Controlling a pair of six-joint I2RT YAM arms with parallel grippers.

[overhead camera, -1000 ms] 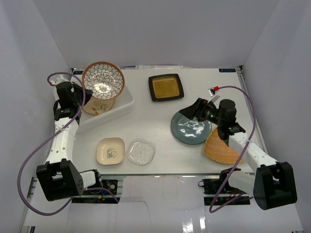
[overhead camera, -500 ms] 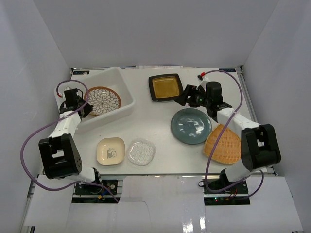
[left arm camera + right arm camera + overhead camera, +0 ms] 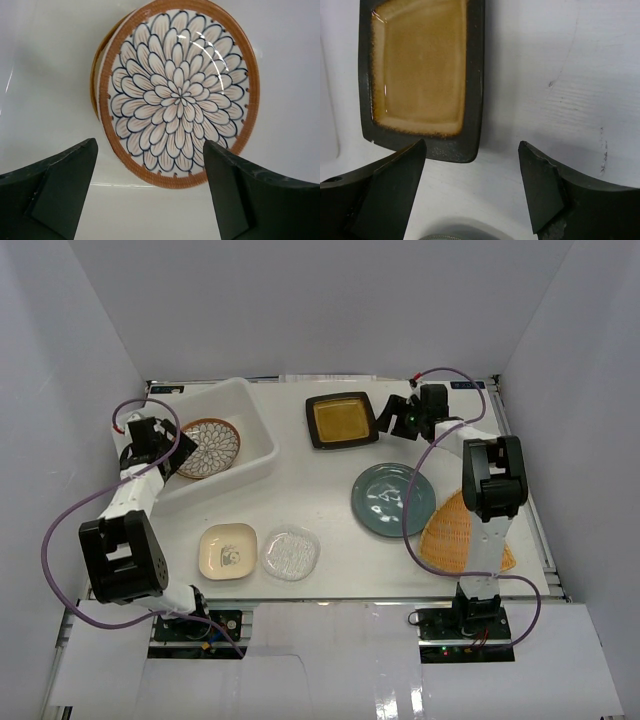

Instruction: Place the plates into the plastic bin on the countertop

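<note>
1. The left fingers (image 3: 55,195) are standing wide apart and gripping nothing, hovering just short of the petal plate (image 3: 177,92), which is lying face up inside the bin (image 3: 258,420) at the desk's (image 3: 320,480) far left.
2. A sliver of brown rim is peeking out at the petal plate's edge; it is probably a tan plate (image 3: 96,75) lying underneath, though almost all of it is hidden.
3. The right fingers (image 3: 380,190) are also gaping open and empty, reaching toward the amber plate (image 3: 420,65) at the far middle of the desk. One finger is lying close beside its corner, and nothing is sitting between them.
4. Beyond the fingers, the teal plate (image 3: 393,499) is waiting right of centre. The woven plate (image 3: 445,535) is sitting near it, partly under the right arm. The cream plate (image 3: 227,550) and the glass plate (image 3: 291,552) are resting side by side near the front edge.
5. By this showing the job is running well short of halfway, with two plates seemingly binned and five left on the desk. The amber plate is looking like the next pick.
6. The count is standing at seven plates, one bin and two sets of fingers, both empty.
</note>
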